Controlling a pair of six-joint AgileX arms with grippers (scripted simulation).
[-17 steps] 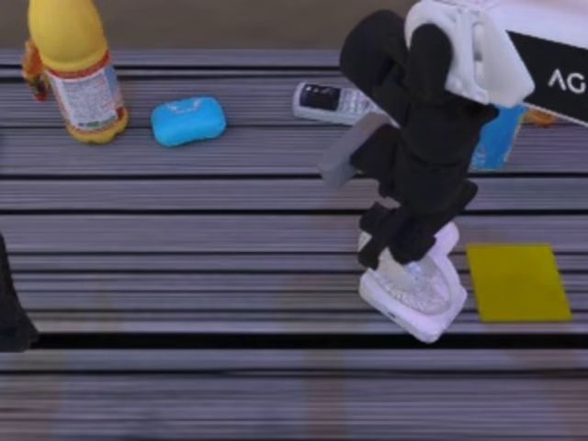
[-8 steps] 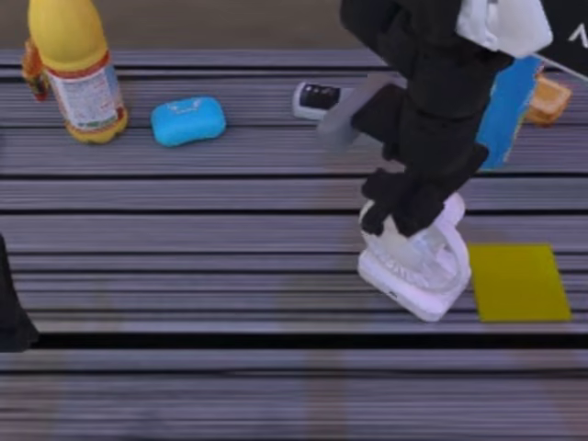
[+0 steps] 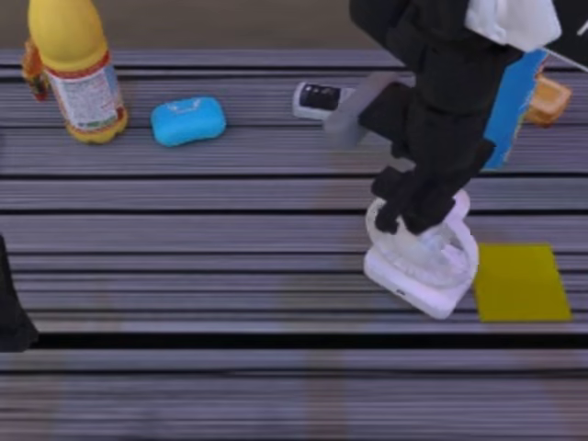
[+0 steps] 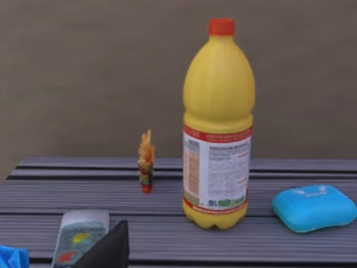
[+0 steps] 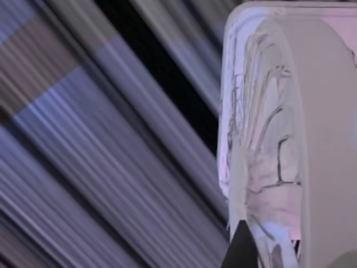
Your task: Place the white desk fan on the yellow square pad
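The white desk fan is held by the right gripper near the right of the table, just above the grey slats, with its base corner pointing to the front edge. I describe now from left to right.

At the far left edge, the left arm is parked, only a dark part of it is seen, and I cannot tell how its pincer stands. Behind it, at the back left, is the yellow bottle with a small orange figure just beside it. Next comes the blue soap bar, apart from the bottle. From there to the fan, the middle of the table is open planks, and the whole front strip is free too.

Then the grey remote lies at the back, partly under the right arm. The right gripper comes down from above onto the top of the fan's round grille; its dark fingers sit at the rim. In the right wrist view the fan fills the side of the picture very close.

Just right of the fan is the yellow square pad, flat on the slats. The fan's right edge is just beside the pad's left edge; the rest of the pad is bare. Behind the pad, a blue box and an orange thing stand at the back right, well apart from the pad.
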